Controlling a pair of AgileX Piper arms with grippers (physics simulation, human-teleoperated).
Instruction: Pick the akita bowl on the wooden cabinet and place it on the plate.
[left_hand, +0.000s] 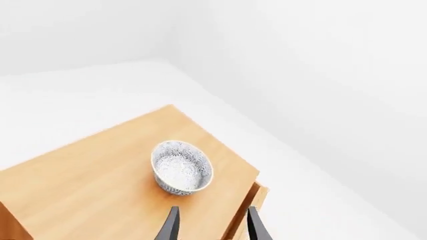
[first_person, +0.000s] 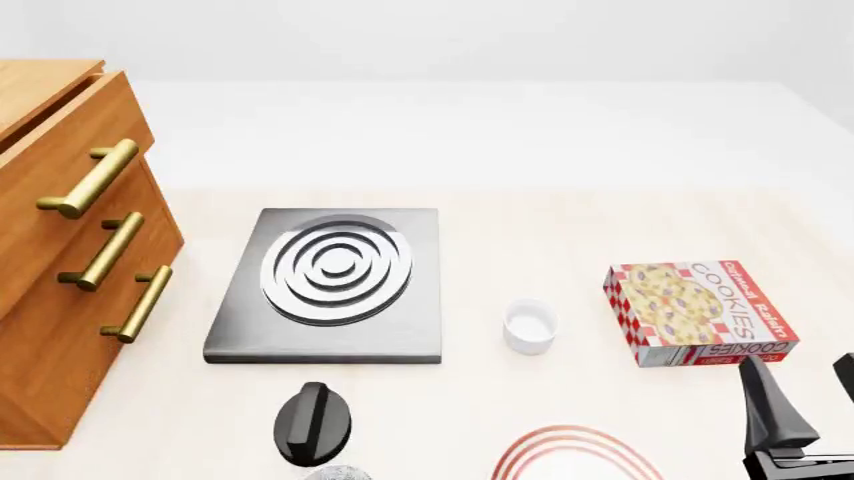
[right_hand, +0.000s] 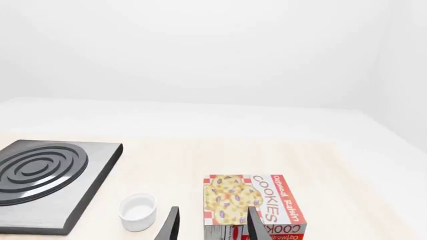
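The wooden cabinet (first_person: 60, 250) is sitting at the left edge of the bench (first_person: 534, 250), three brass handles (first_person: 100, 250) facing the middle. The akita bowl (left_hand: 181, 167) is sitting upright on the cabinet's top, near one edge of it, shown only in the left wrist view. The left claw (left_hand: 211, 227) is hovering above and short of the bowl, fingers spread apart with nothing between them and not touching it.

Next down in size, the grey stove (first_person: 334, 285) with silver rings is lying flat just beside the cabinet, toward the middle of the bench. The plate (first_person: 574, 455) is peeking in at the near edge, only its far rim with the red rings showing, well apart from the cabinet. The cookie box (first_person: 697, 312) is lying flat toward the right edge of the bench, and the small white cup (first_person: 530, 327) is standing between it and the stove.

The right claw (right_hand: 211, 225) is hanging low near the near right corner, just short of the cookie box, fingers parted and gripping nothing. A black knob-like object (first_person: 315, 423) is sitting near the near edge in front of the stove; can't tell what it is.
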